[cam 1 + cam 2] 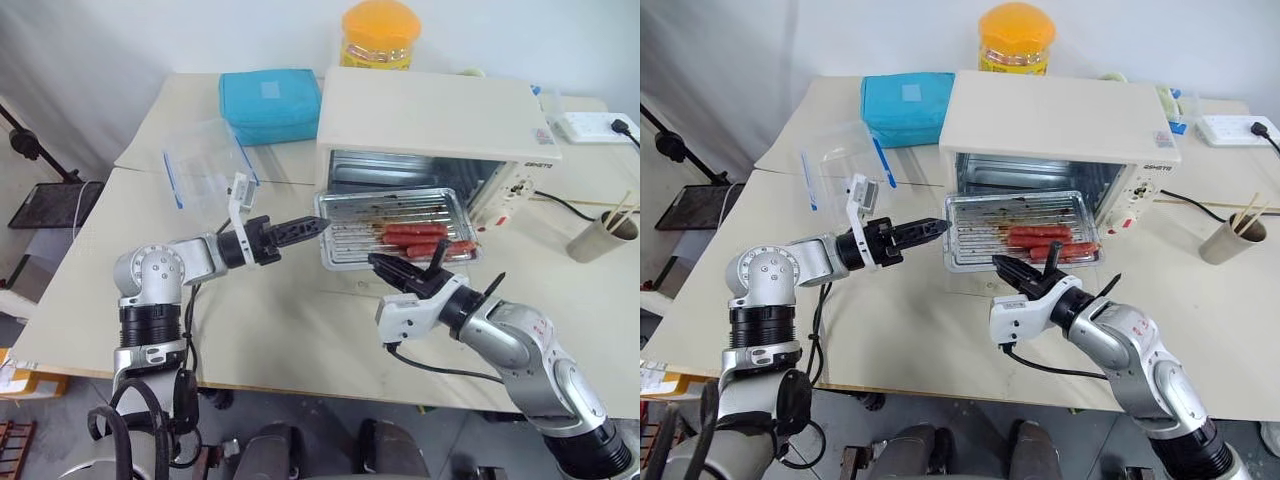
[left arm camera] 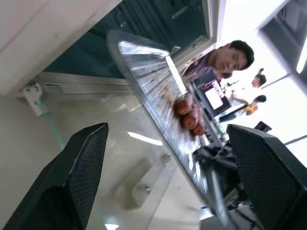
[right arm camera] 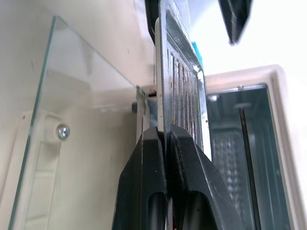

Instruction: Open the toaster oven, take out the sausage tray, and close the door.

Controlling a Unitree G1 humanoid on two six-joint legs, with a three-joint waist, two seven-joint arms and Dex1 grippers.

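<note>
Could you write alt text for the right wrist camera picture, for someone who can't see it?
The right gripper, seen from its own wrist, is shut on the near edge of the sausage tray, which appears edge-on. Beyond it stands the open toaster oven, with the glass door folded down beside the tray, and a tip of the left gripper above.
</note>
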